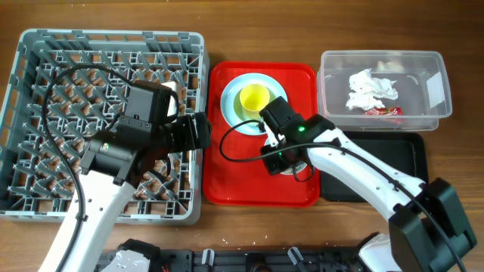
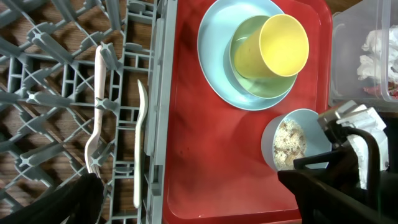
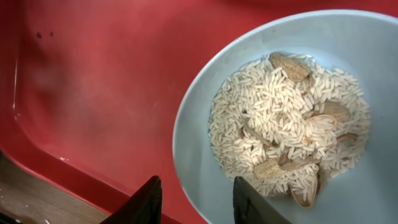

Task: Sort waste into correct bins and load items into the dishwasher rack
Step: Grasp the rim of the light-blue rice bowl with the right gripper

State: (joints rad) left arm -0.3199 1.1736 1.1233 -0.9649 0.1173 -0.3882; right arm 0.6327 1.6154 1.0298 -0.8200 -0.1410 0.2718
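Presently, item one: grey dishwasher rack [image 1: 45, 189], left part of the wooden counter [image 1: 249, 30]; it holds the white plastic fork [image 2: 97, 106] and white plastic knife [image 2: 140, 149], lying side by side near the rack's tray-side edge. Item two: red tray [image 1: 249, 185], just beside the rack. On its far part sits the light blue plate [image 2: 214, 56], carrying one small bowl [image 2: 242, 56] with the yellow-green cup [image 2: 283, 43] tilted inside it. Item three: second light blue bowl [image 3: 199, 106], standing on the red tray nearer the front, apart from the plate; it contains pale rice scraps [image 3: 286, 118] mixed with a few brown fragments. Item four: right end effector [image 3: 196, 202], released, its two dark fingers straddling that bowl's rim, one outside the wall and one over the inside. Item five: left end effector [image 1: 198, 132], spread apart and holding nothing, poised over the boundary between rack and red tray. Item six: clear tub [image 1: 333, 64], far right of the counter, containing the crumpled white napkin [image 1: 370, 89] and, beside it, the red-and-silver foil wrapper [image 1: 384, 111]. Item seven: shallow black tray [image 1: 386, 162], in front of the tub and just beside the red tray, partly covered by the right arm.
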